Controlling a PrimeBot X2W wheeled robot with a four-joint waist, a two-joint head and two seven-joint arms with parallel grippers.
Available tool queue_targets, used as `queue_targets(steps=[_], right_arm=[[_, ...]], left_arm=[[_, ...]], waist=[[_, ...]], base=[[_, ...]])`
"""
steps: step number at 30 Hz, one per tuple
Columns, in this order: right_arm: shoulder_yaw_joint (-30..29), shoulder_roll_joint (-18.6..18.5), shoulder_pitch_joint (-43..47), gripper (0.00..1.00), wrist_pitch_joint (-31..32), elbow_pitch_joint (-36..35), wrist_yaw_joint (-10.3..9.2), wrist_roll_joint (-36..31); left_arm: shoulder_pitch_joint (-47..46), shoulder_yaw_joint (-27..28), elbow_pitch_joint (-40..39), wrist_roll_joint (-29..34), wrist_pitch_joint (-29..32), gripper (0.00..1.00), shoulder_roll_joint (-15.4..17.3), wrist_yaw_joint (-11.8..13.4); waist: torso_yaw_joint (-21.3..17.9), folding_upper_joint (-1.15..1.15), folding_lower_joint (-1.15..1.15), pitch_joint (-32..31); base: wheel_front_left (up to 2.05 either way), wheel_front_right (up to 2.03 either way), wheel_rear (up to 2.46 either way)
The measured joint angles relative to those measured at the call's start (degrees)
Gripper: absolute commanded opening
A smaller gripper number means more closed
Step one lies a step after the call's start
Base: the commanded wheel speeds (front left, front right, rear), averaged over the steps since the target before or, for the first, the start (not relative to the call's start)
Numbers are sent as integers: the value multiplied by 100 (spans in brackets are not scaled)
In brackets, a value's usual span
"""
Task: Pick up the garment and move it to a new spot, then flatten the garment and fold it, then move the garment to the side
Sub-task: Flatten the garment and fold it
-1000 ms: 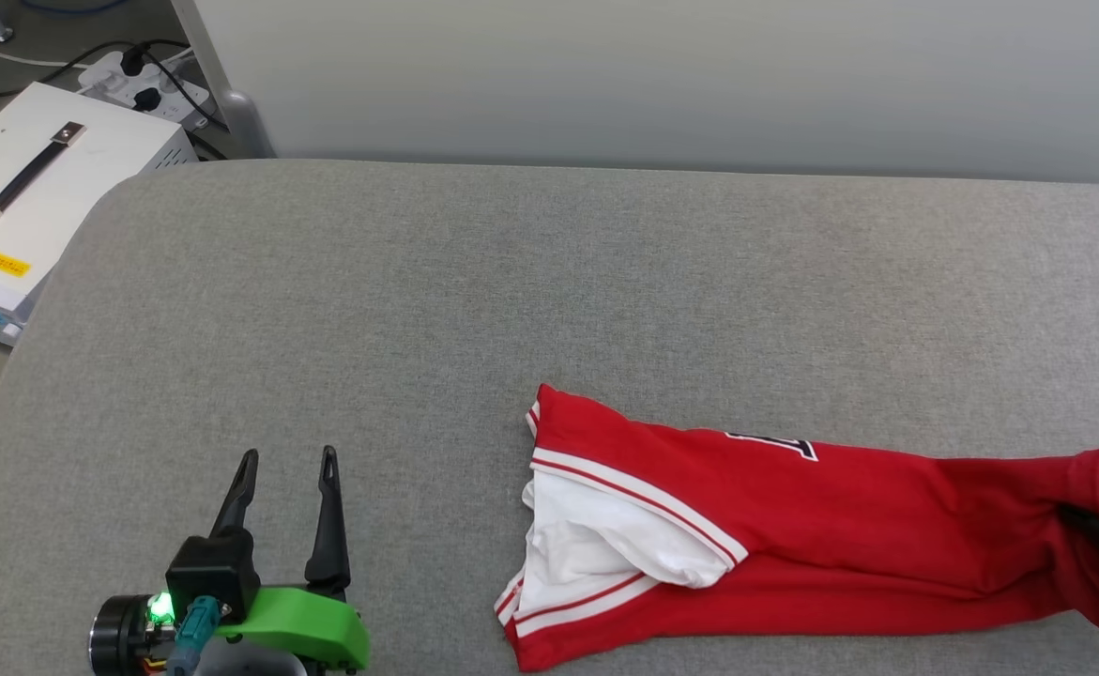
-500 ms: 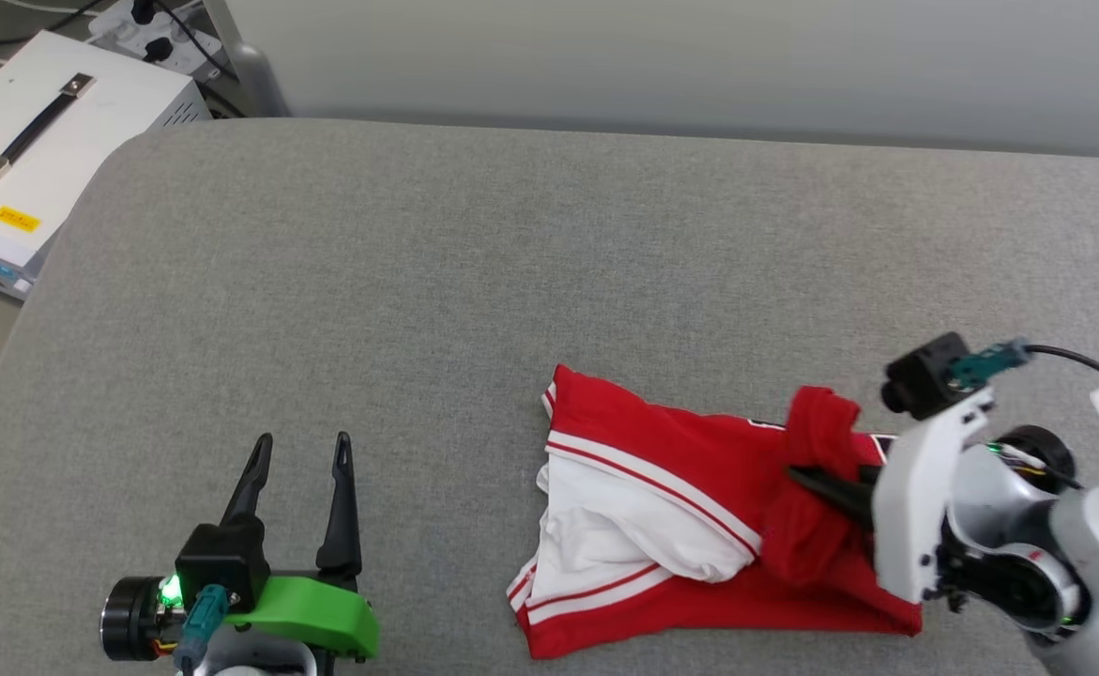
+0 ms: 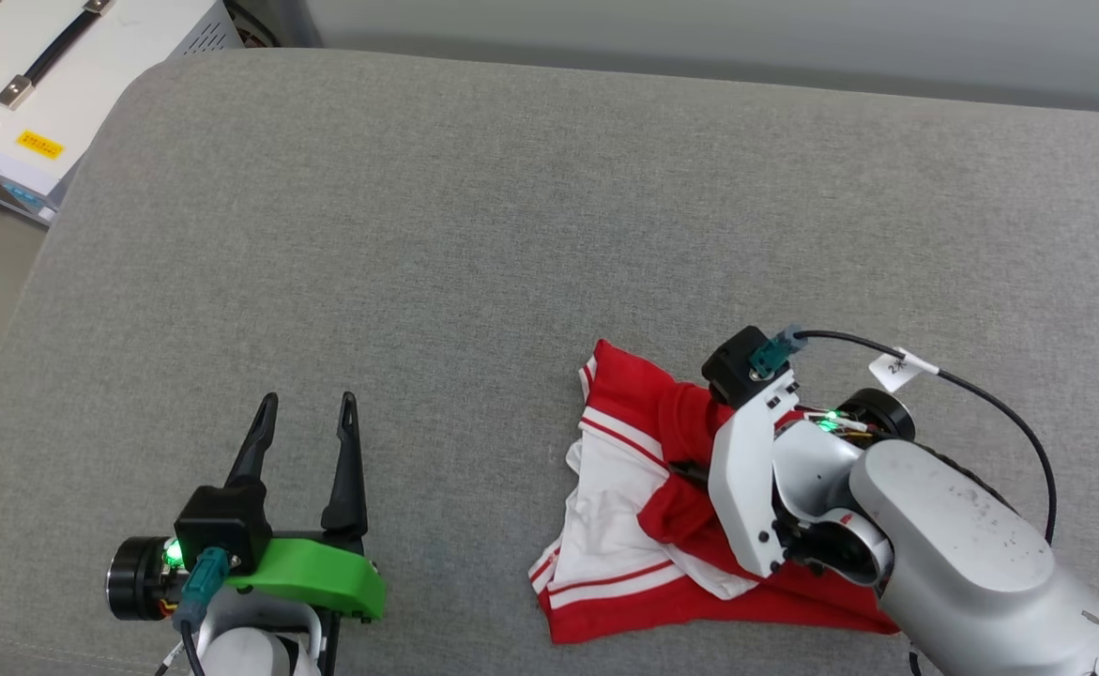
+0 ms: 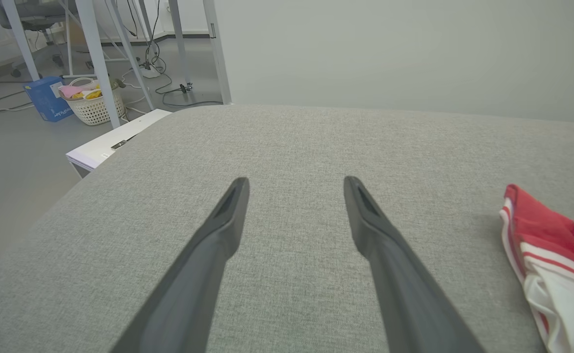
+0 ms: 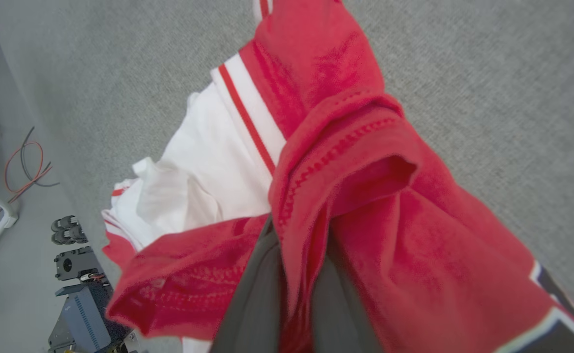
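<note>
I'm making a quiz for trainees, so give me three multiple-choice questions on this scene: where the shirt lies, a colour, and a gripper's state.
1. In the head view, where on the grey cushion does the garment lie? A lower right; B upper left; C top centre.
2. What colour is its sleeve? A blue; B white; C black.
3. How is the right gripper? A open over bare cushion; B shut on the garment; C shut on nothing.
Key: 1 A, it lies toward the lower right. 2 B, the sleeve shows white beside red trim. 3 B, red fabric is pinched between its fingers.
</note>
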Motion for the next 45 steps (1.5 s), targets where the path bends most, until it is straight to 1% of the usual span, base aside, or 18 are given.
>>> queue_targets(steps=[4,5,6,7,9,11,14,17,21,24,28,30,32,33,38,45], right_arm=[[208,111,-77,0,-383,435,1,-30],[234,131,-85,37,-539,505,1,-25],[278,123,-86,58,-672,541,2,-16],[310,118,-86,100,-795,545,3,-15],[290,74,-87,100,-1181,528,2,-16],[240,-51,-87,100,-1496,459,2,-38],[-94,-268,-85,100,-2173,348,2,-297],[-646,-394,-43,100,-2873,297,1,-770],[-1428,-364,297,100,-3557,233,1,-1421],[-2180,-231,722,100,-4018,121,1,-1986],[-2987,18,1248,100,-4389,-188,1,-2594],[-3398,222,1564,100,-4507,-415,1,-2813],[-3672,393,1844,100,-4571,-625,1,-2976],[-3973,661,2240,100,-4622,-928,1,-3101],[-4250,1027,2876,100,-4660,-1336,1,-3252],[-4365,1260,3520,100,-4679,-1490,0,-3367]], left_arm=[[-18,49,66,60,0,100,-45,-48],[-18,66,83,82,0,100,-55,-59],[-15,86,103,102,0,100,-63,-77],[-12,105,121,110,0,100,-68,-89],[-4,163,158,147,0,100,-75,-92],[14,212,175,157,0,100,-76,-99],[93,270,185,190,0,100,-80,-126],[197,318,183,216,0,100,-88,-148],[292,356,174,250,0,100,-96,-151],[354,379,149,253,0,100,-113,-189],[410,405,81,264,0,100,-136,-192],[431,414,31,271,0,100,-151,-193],[469,421,-23,278,0,100,-162,-193],[524,426,-92,278,0,100,-172,-193],[656,426,-175,278,0,100,-186,-194],[754,411,-196,294,0,100,-192,-194]], waist=[[27,0,0,10],[23,0,0,-7],[15,0,0,-31],[6,0,0,-55],[-32,0,0,-132],[-76,0,0,-211],[-168,0,0,-336],[-283,0,0,-475],[-430,0,0,-638],[-551,0,0,-760],[-690,0,0,-884],[-760,0,0,-942],[-812,0,0,-991],[-877,0,0,-1057],[-944,0,0,-1152],[-919,0,-1,-1191]], base=[[0,0,0],[0,0,0],[0,0,0],[0,0,0],[0,0,0],[0,0,0],[0,0,0],[0,0,0],[0,0,0],[0,0,0],[0,0,0],[0,0,0],[0,0,0],[0,0,0],[0,0,0],[0,0,0]])
